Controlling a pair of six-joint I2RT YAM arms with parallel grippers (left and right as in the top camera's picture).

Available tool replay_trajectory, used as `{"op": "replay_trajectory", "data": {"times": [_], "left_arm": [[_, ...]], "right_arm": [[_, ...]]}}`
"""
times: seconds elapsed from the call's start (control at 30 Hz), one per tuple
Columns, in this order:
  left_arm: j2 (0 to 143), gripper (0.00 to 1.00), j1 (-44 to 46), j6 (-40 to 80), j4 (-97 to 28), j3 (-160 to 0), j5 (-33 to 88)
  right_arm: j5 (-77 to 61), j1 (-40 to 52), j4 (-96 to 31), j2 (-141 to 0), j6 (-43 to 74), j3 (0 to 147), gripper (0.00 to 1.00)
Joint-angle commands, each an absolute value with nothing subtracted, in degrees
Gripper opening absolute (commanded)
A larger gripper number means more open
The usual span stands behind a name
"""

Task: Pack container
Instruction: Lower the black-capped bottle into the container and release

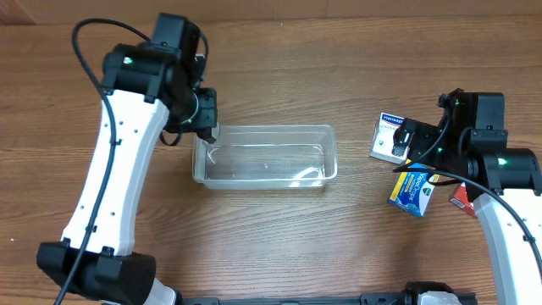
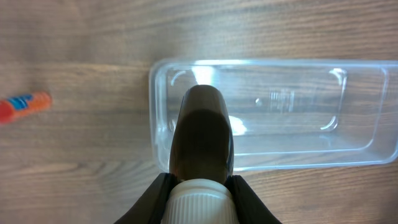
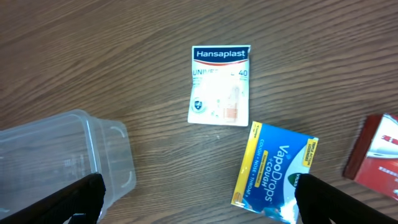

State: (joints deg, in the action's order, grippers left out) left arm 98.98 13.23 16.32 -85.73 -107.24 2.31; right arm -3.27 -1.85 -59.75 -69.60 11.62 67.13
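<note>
The clear plastic container (image 1: 271, 154) lies in the middle of the table; it also shows in the left wrist view (image 2: 292, 112) and right wrist view (image 3: 56, 155). It looks empty. My left gripper (image 1: 206, 127) is shut on a dark brown bottle with a white ribbed cap (image 2: 202, 143), held over the container's left end. My right gripper (image 1: 405, 144) is open and empty, above the table to the right of the container, near a white Hansaplast box (image 3: 219, 85) and a blue-yellow VapoDrops box (image 3: 273, 171).
A red box (image 3: 376, 155) lies at the far right, partly under my right arm (image 1: 461, 199). A small red-orange tube with a blue band (image 2: 23, 106) lies on the table left of the container in the left wrist view.
</note>
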Motion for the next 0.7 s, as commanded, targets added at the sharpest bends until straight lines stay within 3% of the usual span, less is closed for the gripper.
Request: {"op": "replay_trajectory", "data": {"times": [0.0,0.3,0.57,0.63,0.67], "left_arm": [[99.79,0.04,13.50,21.80,-83.48,-100.95,1.32],[100.12,0.05,13.52,21.39,-67.72,-86.32,1.06],[106.65,0.05,13.52,21.41,-64.62,-85.23,-0.56],[107.55,0.11,13.52,21.39,-63.77,-85.23,-0.60],[107.55,0.19,13.52,21.39,-63.48,-85.23,-0.60]], "right_arm": [[-4.21,-2.00,-59.81,-69.14,12.01,68.71,1.00],[-4.23,-2.00,-59.99,-69.14,12.03,68.71,1.00],[-4.21,-2.00,-59.96,-69.14,12.03,68.71,1.00],[-4.21,-2.00,-59.96,-69.14,12.01,68.71,1.00],[-4.21,-2.00,-59.96,-69.14,12.01,68.71,1.00]]}}
